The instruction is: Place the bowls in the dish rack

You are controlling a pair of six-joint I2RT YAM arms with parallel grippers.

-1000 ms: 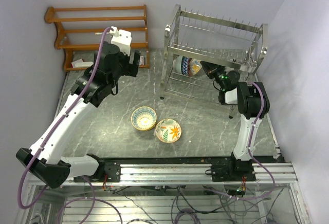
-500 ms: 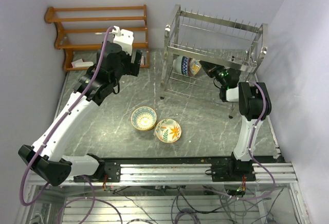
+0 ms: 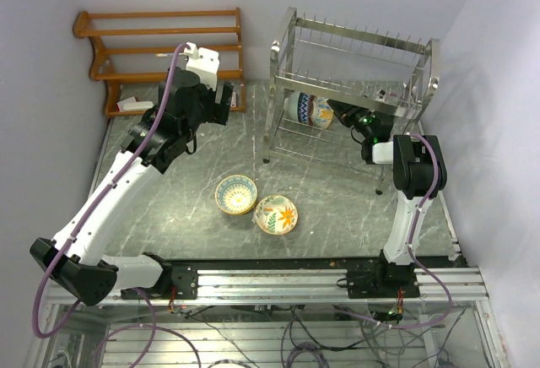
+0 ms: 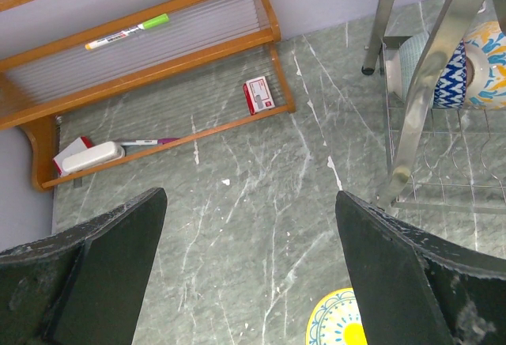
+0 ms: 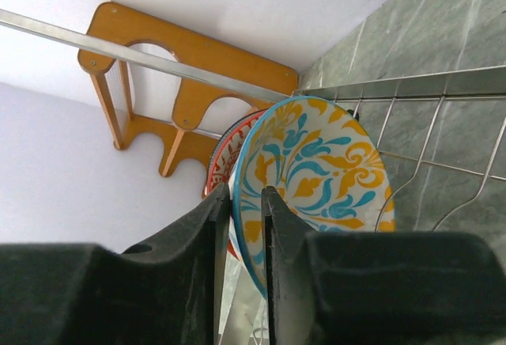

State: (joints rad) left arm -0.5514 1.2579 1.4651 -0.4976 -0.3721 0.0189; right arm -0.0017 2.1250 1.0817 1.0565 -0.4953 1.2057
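- Top external view: my R gripper (image 3: pixel 339 113) reaches into the lower tier of the dish rack (image 3: pixel 272 98), at the rim of the blue-orange bowl (image 3: pixel 319 113).
- R wrist view: that rim runs between my two fingers (image 5: pixel 202 234). The jaws are nearly together w/ only a thin slot; whether they press the rim or merely flank it, I cannot tell.
- The bowl stands on edge, just beside a second bowl (image 3: pixel 297 106) in the same tier. Upright, the wires can prop them & each takes little room.
- L gripper (image 4: pixel 249 197): jaws wide apart, nothing between. It hovers over the table (image 3: pixel 337 191) near the wooden shelf (image 3: pixel 160 32), prob. to keep out of the R arm's way.
- Yellow-teal bowl (image 3: pixel 235 194) & leaf bowl (image 3: pixel 276 214) lie mouth up, just beside each other on the table, well apart from the rack: not yet loaded.
- Judgement: step in hand = seating the blue-orange bowl; task approx. half done.
- Risk: one finger is inside the bowl, so a sideways pull could tip it. Retreat should follow the rim's plane.
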